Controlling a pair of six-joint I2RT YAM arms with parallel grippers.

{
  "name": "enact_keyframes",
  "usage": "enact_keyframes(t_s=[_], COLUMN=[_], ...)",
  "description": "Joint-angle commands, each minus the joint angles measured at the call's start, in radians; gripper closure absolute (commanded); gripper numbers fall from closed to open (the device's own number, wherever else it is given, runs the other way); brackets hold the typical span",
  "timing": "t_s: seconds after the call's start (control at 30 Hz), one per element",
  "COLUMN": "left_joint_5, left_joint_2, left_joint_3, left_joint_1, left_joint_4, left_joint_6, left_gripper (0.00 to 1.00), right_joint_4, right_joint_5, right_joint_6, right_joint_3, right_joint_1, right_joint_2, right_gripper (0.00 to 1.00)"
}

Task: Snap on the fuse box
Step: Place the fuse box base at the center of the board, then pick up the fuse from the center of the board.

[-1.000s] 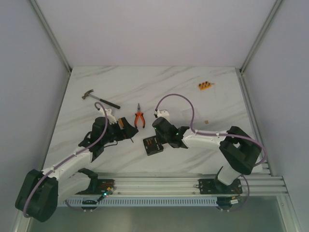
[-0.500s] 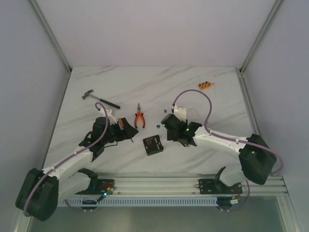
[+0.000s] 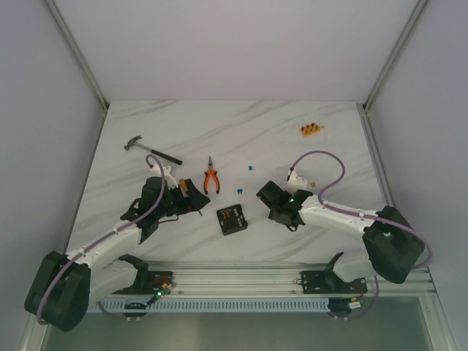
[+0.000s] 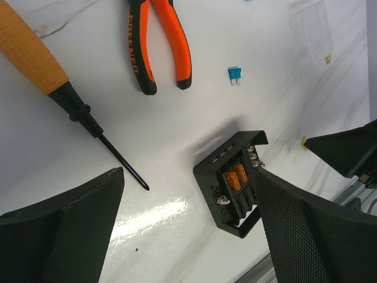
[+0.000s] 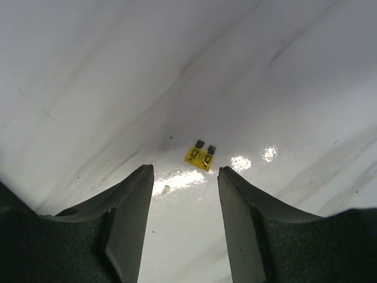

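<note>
The fuse box (image 3: 232,219) is a small black square box lying on the marble table between the two arms. In the left wrist view the fuse box (image 4: 232,183) shows orange fuses inside and no lid on top. My left gripper (image 4: 188,172) is wide open just left of the box, and its right finger (image 4: 318,236) overlaps the box's edge in that view. From above, the left gripper (image 3: 199,201) is close to the box's upper left. My right gripper (image 3: 278,207) stands to the box's right, apart from it. Between the open fingers of the right gripper (image 5: 185,171) there is only bare table.
A yellow fuse (image 5: 201,155) lies just ahead of the right fingertips. Orange pliers (image 3: 212,179), a screwdriver (image 4: 53,76), a hammer (image 3: 152,150), a blue fuse (image 3: 241,191) and an orange fuse strip (image 3: 311,130) lie about. A faint clear square piece (image 4: 312,26) lies far right.
My right arm has drawn back to the right, away from the fuse box, and its jaws have opened. The left arm and the box have stayed put.
</note>
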Motion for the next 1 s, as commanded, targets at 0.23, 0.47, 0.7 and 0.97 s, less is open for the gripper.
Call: enact_keyframes(t_s=[0.23,0.47,0.7,0.97], left_joint_5=[0.025,0.022,0.025,0.033], left_joint_2=[0.024,0.024,0.032,0.022], left_joint_3=[0.029,0.028,0.027,0.025], left_joint_1=[-0.003,-0.004,-0.005,-0.004], left_joint_4=[-0.022,-0.025,-0.026,-0.03], left_joint_6=[-0.009,-0.01,-0.01,-0.014], left_gripper=[0.0,0.0,0.0,0.0], right_joint_4=[-0.017,0.004,0.08,0.173], right_joint_5=[0.025,0.014,-0.037,-0.042], right_joint_6=[0.119,0.11,-0.005,-0.232], right_joint_3=[-0.029,-0.032,-0.007,0.074], right_joint_1=[-0.021,-0.023,-0.022,-0.022], right_joint_2=[0.025,0.052,0.122,0.216], right_gripper=[0.5,0.57,0.65,0.69])
